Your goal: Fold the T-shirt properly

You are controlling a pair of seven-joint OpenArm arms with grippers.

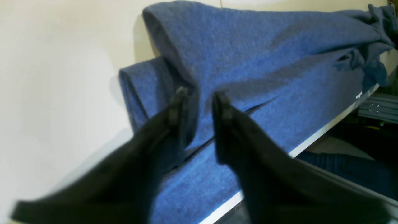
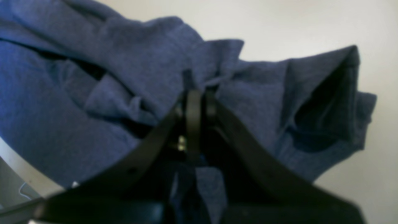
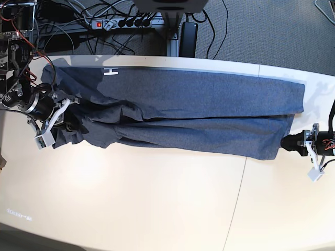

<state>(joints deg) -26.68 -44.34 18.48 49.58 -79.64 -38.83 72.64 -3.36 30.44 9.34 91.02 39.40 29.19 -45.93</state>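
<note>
We found the T-shirt (image 3: 178, 117) stretched lengthwise along the far edge of the table (image 3: 157, 209), its long axis running from one arm to the other and folded along that axis into a long band. Relative to the shirt, the right gripper (image 3: 55, 123) sat at the collar-and-sleeve end, the left gripper (image 3: 293, 144) at the hem end.

In the right wrist view, the right gripper (image 2: 197, 90) was shut above the cloth, holding nothing, with fabric rumpled beneath its tips. In the left wrist view, the left gripper (image 1: 200, 99) stood with its fingers (image 1: 180, 102) parted; a folded edge lay in the gap, and we judged no hold on it. The cloth lay directly ahead of and beneath those fingers.

The shirt read as heathered blue-grey. The hem end lay flat and layered; the right gripper's end was rumpled, a sleeve opening gaping. We judged the fold incomplete, and each arm nearest its own end for whatever came next.
</note>
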